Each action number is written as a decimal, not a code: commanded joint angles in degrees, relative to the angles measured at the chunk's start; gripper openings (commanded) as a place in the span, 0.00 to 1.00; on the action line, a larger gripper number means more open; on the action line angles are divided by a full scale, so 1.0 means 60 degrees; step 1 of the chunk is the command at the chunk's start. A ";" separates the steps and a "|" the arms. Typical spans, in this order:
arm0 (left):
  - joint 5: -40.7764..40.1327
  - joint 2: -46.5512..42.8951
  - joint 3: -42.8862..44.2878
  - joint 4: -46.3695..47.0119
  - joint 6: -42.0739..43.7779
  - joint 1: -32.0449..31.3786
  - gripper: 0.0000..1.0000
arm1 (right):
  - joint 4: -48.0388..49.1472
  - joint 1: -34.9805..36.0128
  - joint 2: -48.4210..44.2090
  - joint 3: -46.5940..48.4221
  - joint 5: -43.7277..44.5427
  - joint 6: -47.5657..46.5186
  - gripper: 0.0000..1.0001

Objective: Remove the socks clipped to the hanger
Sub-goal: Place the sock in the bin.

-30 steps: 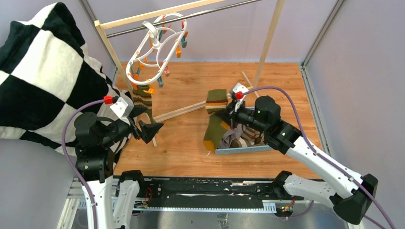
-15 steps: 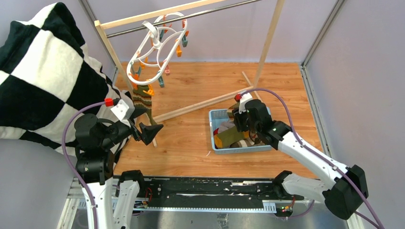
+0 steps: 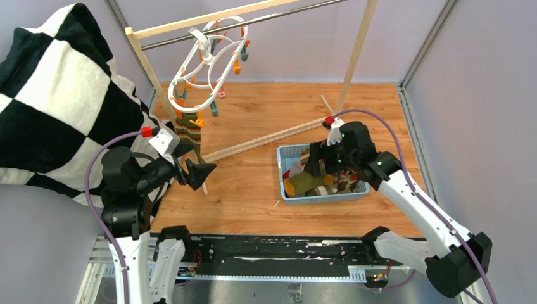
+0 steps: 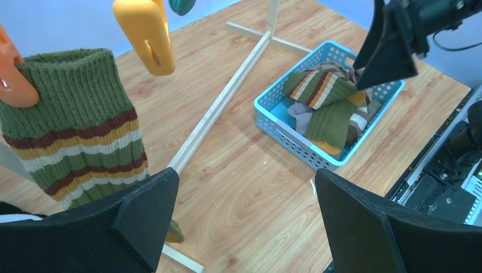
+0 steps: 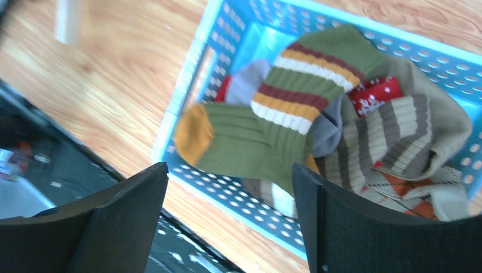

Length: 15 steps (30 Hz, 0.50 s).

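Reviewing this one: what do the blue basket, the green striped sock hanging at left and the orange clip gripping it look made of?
Blue basket: probably moulded plastic, smooth, its walls a regular grid of holes. Green striped sock: soft ribbed knit, with vertical ribs visible. Orange clip: seemingly hard plastic, smooth with a slight sheen.

The lower part of the hanging striped sock [image 4: 74,142] is hidden behind the left gripper [image 4: 244,185], and the blue basket [image 5: 227,189] is cut by the right wrist view's edges.
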 commanded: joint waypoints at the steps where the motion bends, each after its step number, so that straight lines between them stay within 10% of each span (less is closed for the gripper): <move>1: -0.0203 0.0080 0.0122 -0.0379 0.0137 0.0020 1.00 | 0.0788 -0.0746 -0.0059 -0.0159 -0.2529 0.1586 0.75; 9: -0.0911 0.0476 0.0090 -0.1118 0.0649 0.0032 1.00 | 0.2326 -0.1549 0.1875 -0.1682 -0.1529 0.1686 0.13; 15: -0.1128 0.0626 0.0085 -0.1163 0.0764 0.0093 1.00 | 0.3606 -0.0158 0.0571 -0.2109 0.1755 0.1079 0.28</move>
